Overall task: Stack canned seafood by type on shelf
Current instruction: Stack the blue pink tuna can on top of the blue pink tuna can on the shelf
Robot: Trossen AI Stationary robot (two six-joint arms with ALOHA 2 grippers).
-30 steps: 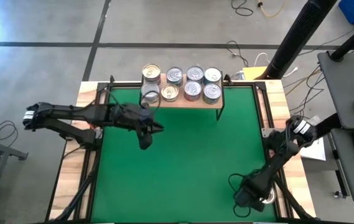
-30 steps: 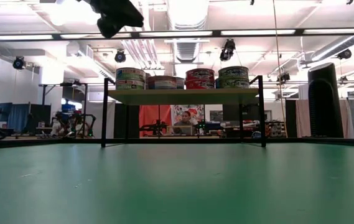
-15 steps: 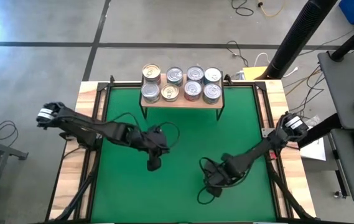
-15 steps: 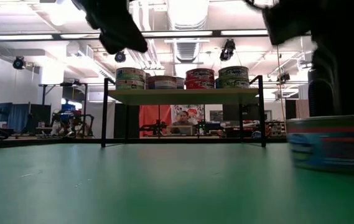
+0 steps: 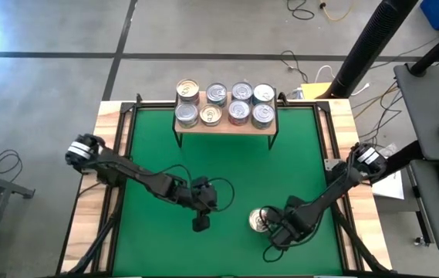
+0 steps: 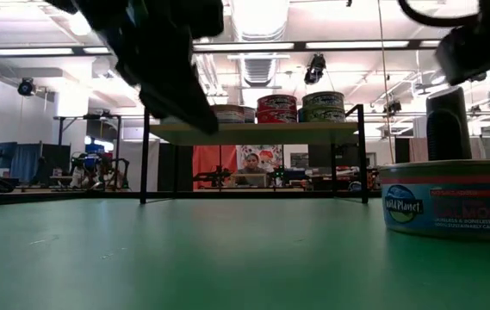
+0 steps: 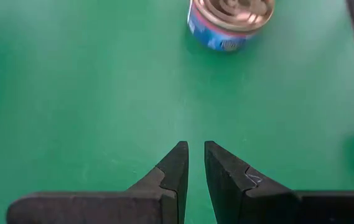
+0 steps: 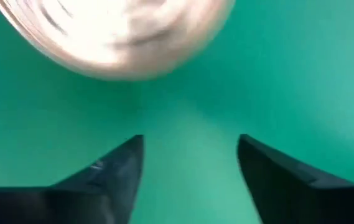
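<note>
Bare green mat (image 5: 219, 166) fills the frame's centre beneath the light-wood shelf on black legs (image 5: 226, 126); lower right, one gold-topped blue tin (image 5: 261, 220) blocks passage just beside my right gripper (image 5: 279, 234).

The left arm reaches in from the table's left edge toward the middle of the near half, its gripper (image 5: 200, 224) pointing down, fingers (image 7: 175, 165) nearly together. The right arm bends in from the right edge; its gripper (image 5: 275, 232) hangs low with fingers (image 8: 121, 163) spread apart, holding nothing.
</note>
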